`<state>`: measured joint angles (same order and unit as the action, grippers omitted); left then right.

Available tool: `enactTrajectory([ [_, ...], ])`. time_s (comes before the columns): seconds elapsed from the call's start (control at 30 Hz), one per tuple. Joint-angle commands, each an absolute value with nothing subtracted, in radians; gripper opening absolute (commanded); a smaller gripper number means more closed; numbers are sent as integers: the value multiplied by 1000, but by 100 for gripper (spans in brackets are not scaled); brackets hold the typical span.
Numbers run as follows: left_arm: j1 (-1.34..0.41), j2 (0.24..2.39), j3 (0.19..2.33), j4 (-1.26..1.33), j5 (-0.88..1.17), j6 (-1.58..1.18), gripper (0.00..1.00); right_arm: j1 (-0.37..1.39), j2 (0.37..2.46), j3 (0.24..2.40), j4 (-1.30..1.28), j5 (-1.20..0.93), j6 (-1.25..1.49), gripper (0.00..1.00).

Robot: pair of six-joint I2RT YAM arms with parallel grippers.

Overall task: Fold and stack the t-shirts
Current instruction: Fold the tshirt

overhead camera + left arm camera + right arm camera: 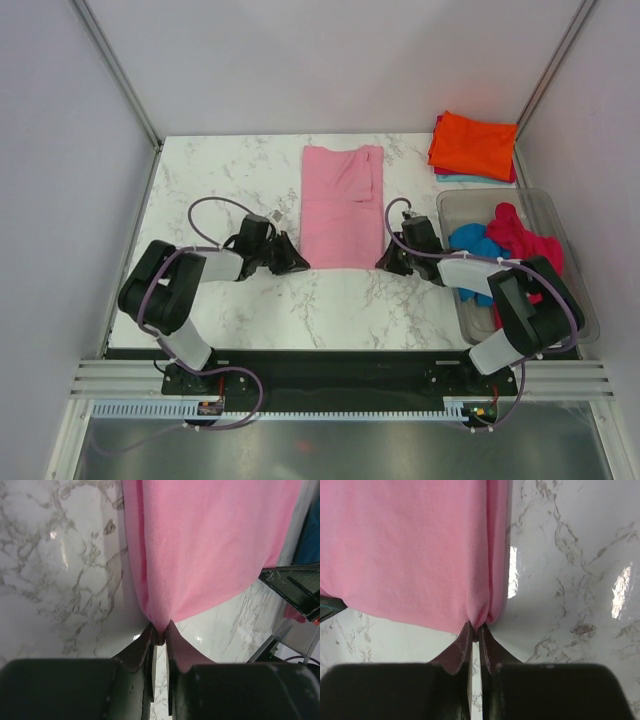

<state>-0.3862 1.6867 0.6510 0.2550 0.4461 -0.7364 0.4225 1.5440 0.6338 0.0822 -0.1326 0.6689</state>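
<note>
Both my left gripper and right gripper pinch lower corners of the light pink cloth t-shirt; folding next requires an even lift.

left arm and right arm: black joints, silver-grey links, purple cables looped off each. gripper fingers dark, tapered wedges.

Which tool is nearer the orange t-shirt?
Right. The right tool grips the pink t-shirt by its near right corner, diagonally in front of the orange t-shirt; the left tool grips the near left corner, farther away.
</note>
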Motion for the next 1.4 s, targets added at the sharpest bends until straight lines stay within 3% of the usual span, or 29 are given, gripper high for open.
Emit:
enactTrajectory([
  [0.0,-399,1617,621,166,399,-720,15,425,1481,591,64,-138,661,0],
  [0.33,-480,1182,563,-165,400,-724,6,433,1094,459,-75,-256,785,0],
  [0.63,-557,861,696,-512,400,-831,6,454,764,682,-550,-204,790,0],
  [0.97,-542,940,906,-624,354,-827,7,454,972,975,-657,-112,677,0],
  [1.37,-305,1256,1055,-595,456,-658,7,433,1368,1235,-609,-67,555,0],
])
